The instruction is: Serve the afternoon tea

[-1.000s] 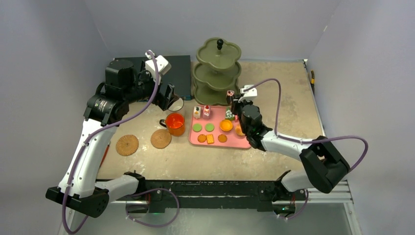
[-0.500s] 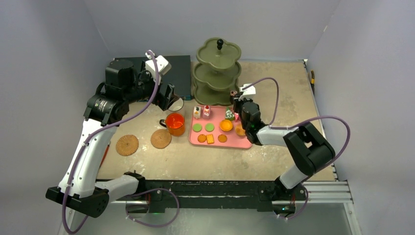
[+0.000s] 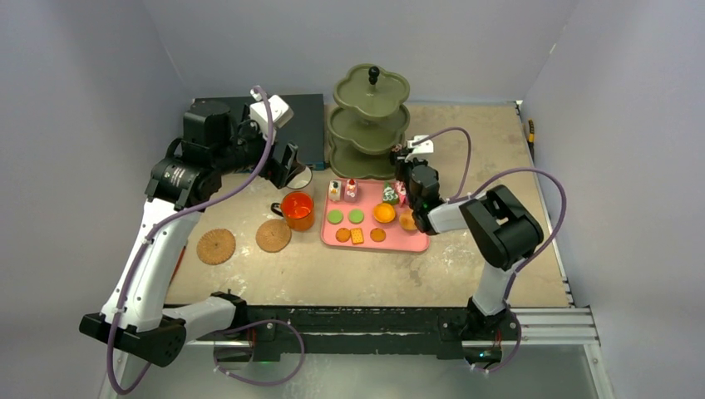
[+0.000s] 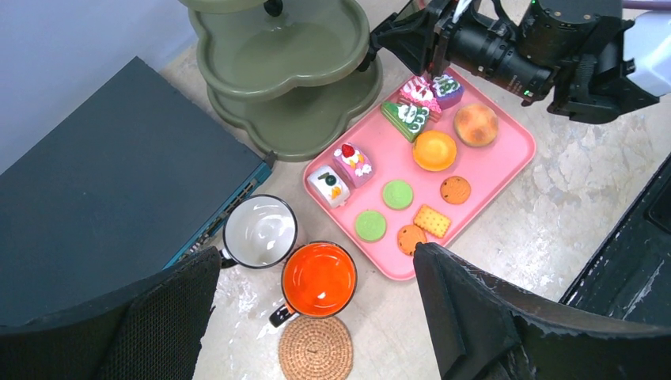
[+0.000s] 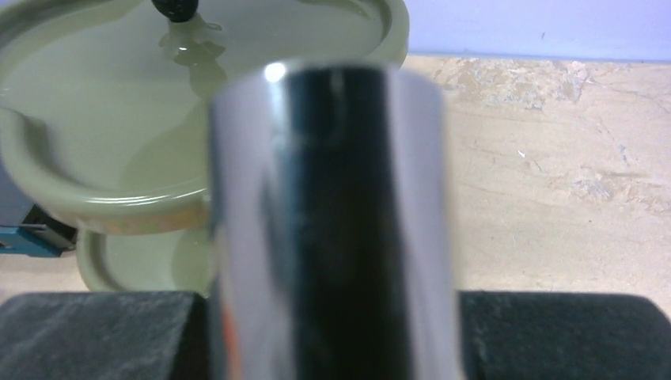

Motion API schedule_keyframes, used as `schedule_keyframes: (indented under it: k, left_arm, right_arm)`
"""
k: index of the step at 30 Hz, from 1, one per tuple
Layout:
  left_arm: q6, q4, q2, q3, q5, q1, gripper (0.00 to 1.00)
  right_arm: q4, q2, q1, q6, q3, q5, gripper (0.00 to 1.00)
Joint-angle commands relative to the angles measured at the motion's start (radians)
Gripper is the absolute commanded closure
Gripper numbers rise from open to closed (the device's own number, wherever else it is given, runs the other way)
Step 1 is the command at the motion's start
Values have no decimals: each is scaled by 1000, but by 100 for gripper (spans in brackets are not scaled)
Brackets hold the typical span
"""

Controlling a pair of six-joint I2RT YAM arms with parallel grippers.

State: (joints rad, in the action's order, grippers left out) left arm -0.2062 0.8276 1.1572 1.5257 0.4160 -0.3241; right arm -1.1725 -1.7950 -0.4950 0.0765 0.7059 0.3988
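Observation:
The olive-green three-tier stand stands at the back. My right gripper is at its right side, beside the lower tiers, shut on a small glossy dark cylinder. It hangs over the far corner of the pink tray. The tray holds pink cakes, green biscuits and an orange one. My left gripper hovers open and empty, high over the orange mug and white mug. Two cork coasters lie to the left.
A flat dark-blue box lies left of the stand, right behind the white mug. The right arm's elbow is folded close to the tray's right end. A purple cable loops over it.
The right gripper has carried its small cylinder a little farther back, toward the stand. The right elbow has swung left and back. The left arm has barely moved.

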Motion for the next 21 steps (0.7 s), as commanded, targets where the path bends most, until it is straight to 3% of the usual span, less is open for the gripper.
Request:
schedule_keyframes:
  k: [1, 7, 15, 21]
  left_arm:
    - [-28, -6, 4, 23, 16, -3, 8]
    - [-29, 1, 7, 25, 20, -3, 8]
    - [-19, 2, 10, 34, 33, -3, 8]
    - [-15, 11, 3, 39, 46, -3, 8]
  right_arm:
    - [-107, -49, 14, -2, 79, -18, 77]
    - [-99, -87, 25, -8, 103, -10, 75]
    - [-86, -39, 25, 3, 64, -14, 50]
    - [-82, 74, 18, 63, -33, -14, 46]
